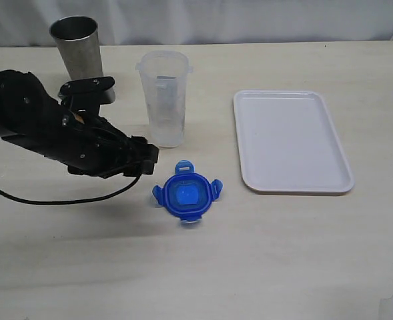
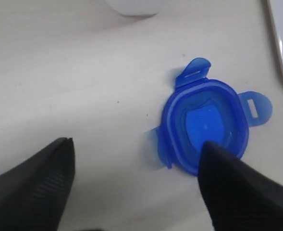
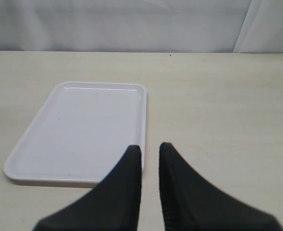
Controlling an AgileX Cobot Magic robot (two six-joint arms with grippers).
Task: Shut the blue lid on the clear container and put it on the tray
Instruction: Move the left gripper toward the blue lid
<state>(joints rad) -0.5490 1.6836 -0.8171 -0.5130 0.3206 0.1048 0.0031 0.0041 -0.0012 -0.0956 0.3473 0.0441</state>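
Table (image 1: 283, 260) pale, matte. Tray (image 1: 289, 140) white, flat, low rim. Clear container (image 1: 163, 107) upright w/ open top, thin plastic; prob. light and tippy. Blue lid (image 1: 185, 193) flat on the table just in front of it, flaps splayed. I'd judge it stiff and slick, so I'd pinch across the rim. Left pincer (image 2: 137, 143) wide apart, empty, still above the table, short of the lid. Right pincer (image 3: 151, 149) nearly closed, empty.
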